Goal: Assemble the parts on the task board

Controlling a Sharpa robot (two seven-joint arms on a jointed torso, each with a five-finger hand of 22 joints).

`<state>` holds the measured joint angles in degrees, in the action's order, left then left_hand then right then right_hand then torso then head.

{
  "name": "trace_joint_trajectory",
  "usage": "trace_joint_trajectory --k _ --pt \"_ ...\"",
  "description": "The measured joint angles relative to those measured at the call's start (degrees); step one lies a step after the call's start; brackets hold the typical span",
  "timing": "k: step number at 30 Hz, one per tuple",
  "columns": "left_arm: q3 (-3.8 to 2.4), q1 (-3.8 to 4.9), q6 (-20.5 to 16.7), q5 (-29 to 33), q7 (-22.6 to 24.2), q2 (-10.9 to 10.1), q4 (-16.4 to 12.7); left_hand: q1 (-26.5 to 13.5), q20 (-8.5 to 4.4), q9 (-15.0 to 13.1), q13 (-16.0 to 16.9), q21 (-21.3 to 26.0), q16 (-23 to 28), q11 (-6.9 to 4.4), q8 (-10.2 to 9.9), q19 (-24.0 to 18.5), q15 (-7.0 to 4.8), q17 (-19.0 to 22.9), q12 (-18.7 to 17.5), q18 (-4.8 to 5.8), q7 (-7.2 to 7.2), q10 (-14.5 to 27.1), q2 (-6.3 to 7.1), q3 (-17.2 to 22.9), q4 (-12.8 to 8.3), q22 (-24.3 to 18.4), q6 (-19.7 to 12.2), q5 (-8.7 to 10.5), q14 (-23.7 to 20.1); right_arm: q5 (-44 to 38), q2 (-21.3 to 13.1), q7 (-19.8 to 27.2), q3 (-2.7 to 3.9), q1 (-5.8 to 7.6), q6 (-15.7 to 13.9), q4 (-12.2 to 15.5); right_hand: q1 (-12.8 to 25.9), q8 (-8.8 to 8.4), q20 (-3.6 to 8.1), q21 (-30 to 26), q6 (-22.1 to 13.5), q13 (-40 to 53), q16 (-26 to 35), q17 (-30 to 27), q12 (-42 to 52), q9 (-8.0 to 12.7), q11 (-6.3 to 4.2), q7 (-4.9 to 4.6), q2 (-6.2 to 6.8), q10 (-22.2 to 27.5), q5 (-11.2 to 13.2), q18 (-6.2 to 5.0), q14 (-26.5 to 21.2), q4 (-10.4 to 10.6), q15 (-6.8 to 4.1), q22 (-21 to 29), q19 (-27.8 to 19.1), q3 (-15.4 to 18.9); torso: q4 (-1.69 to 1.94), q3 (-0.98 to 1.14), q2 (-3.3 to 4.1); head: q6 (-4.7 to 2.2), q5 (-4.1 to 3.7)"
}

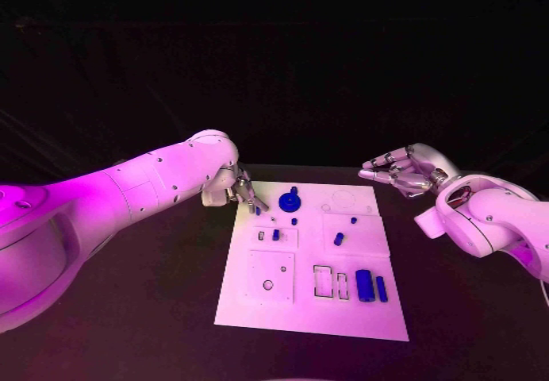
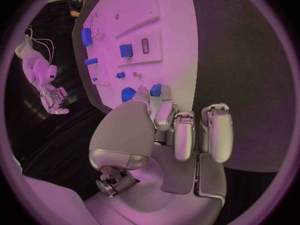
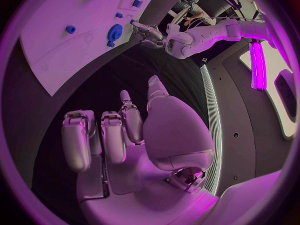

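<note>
The task board point(image 1: 315, 317) lies mid-surface, blue parts point(image 1: 364, 284) spread over it, presumably within reach of both arms. At its far-left corner the left robot hand point(image 1: 243, 190) hovers just over a small blue part point(image 2: 155, 89). Off the far-right corner, the right robot hand point(image 1: 401, 175) hovers, fingers apart, empty.

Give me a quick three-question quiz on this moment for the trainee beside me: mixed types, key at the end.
1. True or false: the right hand rests on the task board.
2. The blue gear lies closest to: A) the left hand; B) the right hand; C) the board's near edge.
3. Fill in: seen from the head view, the long blue bar lies on the near ___ part of the board.

Key: 1 false, it hangs off the board beyond its far right corner; 2 A; 3 right.
</note>
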<state>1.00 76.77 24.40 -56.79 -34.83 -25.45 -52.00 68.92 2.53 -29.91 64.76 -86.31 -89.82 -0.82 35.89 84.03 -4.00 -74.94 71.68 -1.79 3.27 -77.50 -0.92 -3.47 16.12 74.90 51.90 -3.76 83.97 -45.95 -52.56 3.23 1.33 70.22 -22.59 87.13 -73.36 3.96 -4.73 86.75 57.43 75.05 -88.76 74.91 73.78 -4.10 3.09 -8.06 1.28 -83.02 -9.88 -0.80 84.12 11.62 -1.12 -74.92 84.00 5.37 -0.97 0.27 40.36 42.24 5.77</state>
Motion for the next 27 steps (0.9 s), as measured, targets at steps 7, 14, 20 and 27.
trace_joint_trajectory --k 7,14,20,27 --pt "0.00 -0.19 -0.6 0.2 0.0 0.4 0.1 1.3 -0.08 -0.2 0.0 0.0 0.0 0.00 0.2 -0.1 0.00 0.0 0.0 0.01 -0.21 0.0 -1.27 1.2 -0.3 0.0 0.2 0.00 0.0 0.0 0.1 0.0 0.00 0.00 0.0 0.0 0.0 0.00 0.00 0.0 0.0 0.0 0.0 0.0 0.0 0.0 0.00 0.00 0.00 0.0 0.0 0.00 0.0 0.0 0.00 0.0 0.0 0.0 -0.01 0.00 0.00 0.07 0.00" --pt "0.00 -0.26 -1.5 0.4 0.0 0.4 0.3 4.5 -0.41 -0.4 0.0 0.0 0.0 -0.20 0.4 0.0 -0.19 0.0 0.0 0.00 -0.37 -0.2 -2.03 3.5 -1.6 0.0 0.0 -0.22 0.2 0.0 0.1 0.0 0.00 0.00 0.1 -0.1 0.0 0.00 0.00 0.0 0.0 0.0 0.0 0.0 0.0 0.0 0.00 0.00 0.00 0.0 0.0 0.00 0.0 0.0 0.00 0.0 0.0 0.0 -0.01 0.00 -0.01 0.09 -0.01" --pt "0.00 -0.27 -1.9 0.6 0.0 0.4 0.3 5.9 -0.41 -0.5 -0.1 0.0 0.0 -0.20 0.4 0.0 -0.40 0.0 0.0 0.00 -0.43 -0.2 -2.26 5.0 -2.2 0.0 0.0 -0.21 0.0 0.0 0.2 0.0 0.00 -0.02 0.2 -0.1 0.0 0.00 0.00 0.0 0.0 0.0 0.0 0.0 0.0 0.0 0.00 0.00 0.00 0.0 0.0 0.00 0.0 0.0 0.00 0.0 0.0 0.0 -0.01 0.00 -0.02 0.09 -0.03" --pt "-0.01 -0.26 -2.2 0.7 0.0 0.4 0.4 7.0 -0.59 -0.5 -0.1 0.2 0.0 -0.40 0.4 -0.2 -0.40 0.0 0.0 -0.01 -0.62 0.0 -2.49 6.9 -2.5 0.0 -0.2 -0.17 0.0 0.0 0.2 0.0 0.00 -0.02 0.3 -0.2 0.0 0.00 0.00 0.0 0.0 0.0 0.0 0.0 0.0 0.0 0.00 0.00 0.00 0.0 0.0 0.00 0.0 0.0 0.00 0.0 0.0 0.0 -0.03 0.00 -0.02 0.06 -0.02"
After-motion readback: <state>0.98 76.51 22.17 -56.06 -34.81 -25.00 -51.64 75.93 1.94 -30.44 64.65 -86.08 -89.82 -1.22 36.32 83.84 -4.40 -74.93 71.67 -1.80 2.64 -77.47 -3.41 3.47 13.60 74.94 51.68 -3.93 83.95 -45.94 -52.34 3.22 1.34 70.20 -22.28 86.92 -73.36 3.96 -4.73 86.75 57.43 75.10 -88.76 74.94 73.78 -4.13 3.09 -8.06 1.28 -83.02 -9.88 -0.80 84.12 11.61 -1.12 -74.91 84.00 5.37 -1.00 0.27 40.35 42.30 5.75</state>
